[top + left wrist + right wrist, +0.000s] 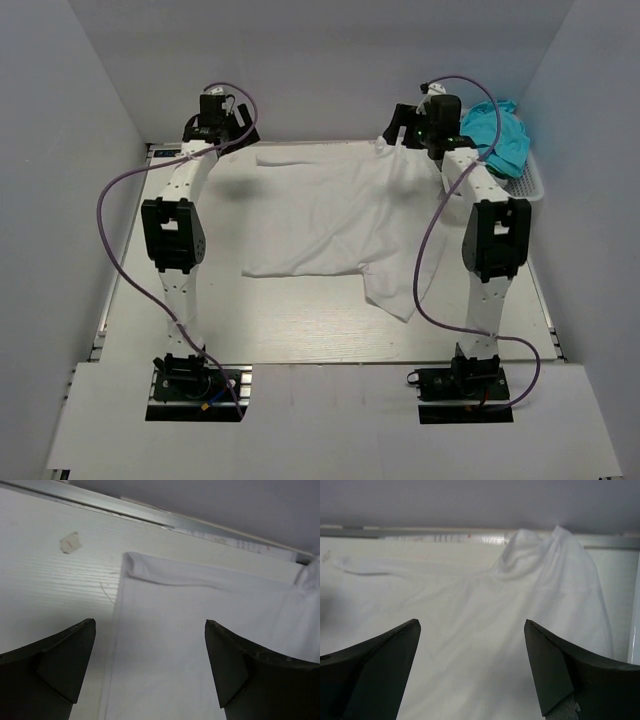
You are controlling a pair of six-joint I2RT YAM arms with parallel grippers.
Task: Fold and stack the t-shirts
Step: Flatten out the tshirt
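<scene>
A white t-shirt (335, 215) lies spread on the white table, a sleeve hanging toward the front right. In the left wrist view its far left corner (137, 562) is folded over a little. In the right wrist view its far right end (540, 545) bunches up against the back rail. My left gripper (222, 135) is open and empty above the shirt's far left part (150, 625). My right gripper (400, 135) is open and empty above the shirt's far right part (470, 625). A teal t-shirt (498, 135) lies crumpled in a basket at the far right.
The white basket (528, 185) stands at the table's far right edge. A metal rail (150, 517) runs along the back edge under the grey wall. A small piece of tape (70, 542) sticks to the table left of the shirt. Purple cables loop beside both arms.
</scene>
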